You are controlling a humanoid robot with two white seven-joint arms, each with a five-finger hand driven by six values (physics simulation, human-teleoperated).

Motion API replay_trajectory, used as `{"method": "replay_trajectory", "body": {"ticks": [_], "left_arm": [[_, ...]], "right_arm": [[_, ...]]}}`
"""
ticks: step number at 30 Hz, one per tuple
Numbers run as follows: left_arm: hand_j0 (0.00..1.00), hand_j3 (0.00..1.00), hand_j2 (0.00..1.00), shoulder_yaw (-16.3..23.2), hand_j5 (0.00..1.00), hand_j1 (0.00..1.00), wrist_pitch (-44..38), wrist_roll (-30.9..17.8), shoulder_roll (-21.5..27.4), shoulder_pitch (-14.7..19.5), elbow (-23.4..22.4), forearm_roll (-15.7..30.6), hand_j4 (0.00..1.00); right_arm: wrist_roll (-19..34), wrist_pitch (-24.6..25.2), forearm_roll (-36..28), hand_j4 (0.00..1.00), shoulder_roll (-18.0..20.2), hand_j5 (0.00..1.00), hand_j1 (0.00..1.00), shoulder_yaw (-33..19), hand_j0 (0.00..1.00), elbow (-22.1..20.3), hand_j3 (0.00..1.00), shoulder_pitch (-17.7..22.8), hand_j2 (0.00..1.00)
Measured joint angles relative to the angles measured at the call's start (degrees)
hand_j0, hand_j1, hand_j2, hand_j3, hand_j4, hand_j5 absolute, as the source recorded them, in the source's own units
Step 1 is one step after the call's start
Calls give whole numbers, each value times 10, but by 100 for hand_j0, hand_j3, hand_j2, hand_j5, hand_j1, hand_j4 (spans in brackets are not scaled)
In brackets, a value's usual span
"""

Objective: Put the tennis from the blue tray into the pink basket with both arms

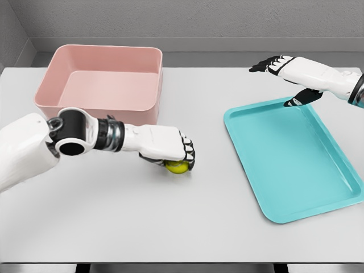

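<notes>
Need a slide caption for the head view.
Left hand grips tennis ball between pink basket and blue tray.

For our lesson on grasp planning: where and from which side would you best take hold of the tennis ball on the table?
Grip the tennis ball around its widest middle, coming from above and the left, as the left hand does with fingers curled over it. A ball is round, so any axis works, but the table blocks its underside and the top is free. The right hand hovers open above the blue tray.
</notes>
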State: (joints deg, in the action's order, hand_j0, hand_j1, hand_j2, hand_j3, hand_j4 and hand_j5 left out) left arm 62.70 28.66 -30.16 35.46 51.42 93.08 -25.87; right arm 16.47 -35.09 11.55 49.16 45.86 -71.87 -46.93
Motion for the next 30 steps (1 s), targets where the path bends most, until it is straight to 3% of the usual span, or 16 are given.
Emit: {"method": "replay_trajectory", "body": {"ticks": [13,30], "left_arm": [[56,56,56,-6,56,56,9,-2,21,47,1,32,56],[56,56,56,-21,56,56,18,-3,47,79,-7,60,56]], "right_arm": [[0,0,0,100,0,100,100,0,100,-1,100,-1,100],[0,0,0,100,-1,100,100,0,100,-3,100,-1,100]]}}
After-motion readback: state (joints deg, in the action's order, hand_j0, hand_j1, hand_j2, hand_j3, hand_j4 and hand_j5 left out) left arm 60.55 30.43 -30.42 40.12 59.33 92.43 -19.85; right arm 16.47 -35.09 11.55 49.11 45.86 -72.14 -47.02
